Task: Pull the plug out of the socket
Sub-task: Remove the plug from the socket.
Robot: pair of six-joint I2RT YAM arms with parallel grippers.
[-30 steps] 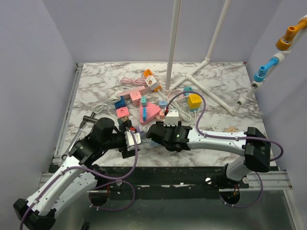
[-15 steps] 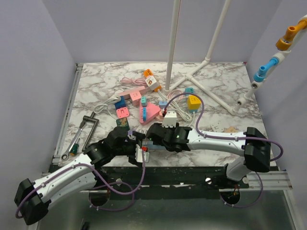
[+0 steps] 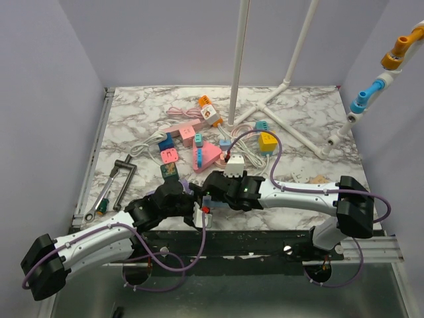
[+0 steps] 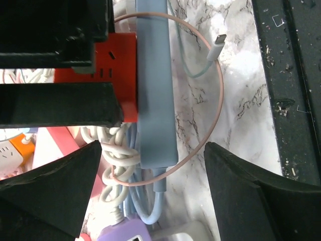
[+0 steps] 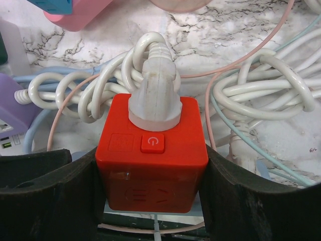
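Observation:
A red cube socket [image 5: 150, 160] with a power button carries a white plug [image 5: 154, 98] in its upper face, the plug's white cord coiled behind it. My right gripper [image 5: 153, 201] is shut on the socket, one black finger against each side. In the left wrist view the same socket [image 4: 115, 75] shows between those fingers, with a long pale-blue unit [image 4: 155, 85] lying against it. My left gripper [image 4: 155, 196] is open, its jaws wide on either side of the blue unit's cable end, touching nothing. From above, both grippers meet near the table's front edge at the socket [image 3: 206, 209].
Tangled white, blue and pink cables [image 5: 261, 85] surround the socket. A purple adapter [image 4: 120, 233] lies close by. Pink, blue and yellow socket blocks [image 3: 199, 149] sit further back, a metal clamp tool [image 3: 116, 182] at the left, and white pipe stands [image 3: 278, 99] at the back right.
My left arm has swung right and down, bringing its gripper close to the socket from the left; its jaws have narrowed a little. The right gripper has kept its hold.

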